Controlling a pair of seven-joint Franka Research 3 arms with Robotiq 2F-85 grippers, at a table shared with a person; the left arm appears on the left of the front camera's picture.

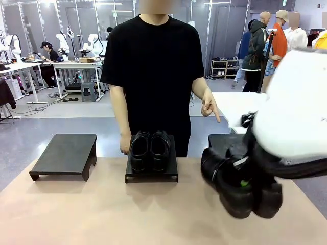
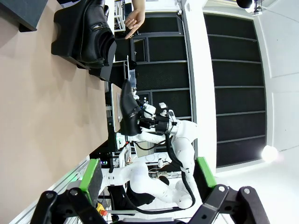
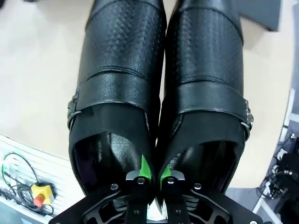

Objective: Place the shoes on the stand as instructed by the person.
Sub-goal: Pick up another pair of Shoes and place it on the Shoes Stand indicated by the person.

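**Right gripper holds shoe pair above desk; person points at right stand**

Front view: right arm comes in from the right w/ a pair of shiny black dress shoes (image 1: 240,186) hanging off the desk (image 1: 102,214), just in front of the right-hand black stand (image 1: 222,140). Right wrist view: right gripper (image 3: 152,173) is pressed together, pinching the two inner side walls of that pair where the shoes meet, one green pad (image 3: 145,164) inside each shoe opening. Both shoes have perforated toes & a strap w/ a metal buckle (image 3: 73,108); toes point away from the wrist.

Second pair of black dress shoes (image 1: 149,149) sits side by side on the middle stand (image 1: 152,171), toes toward the person. Left stand (image 1: 66,153) is bare on top.

Person in black T-shirt (image 1: 156,66) stands at far side of desk, behind the middle stand. One hand (image 1: 209,107) is raised, index finger pointing down toward the right-hand stand; the other hand (image 1: 124,144) hangs near the middle stand's edge.

Left wrist view: left gripper (image 2: 147,179) is spread wide, nothing between its fingers, held well off the desk. It looks across at the right arm & the carried pair.
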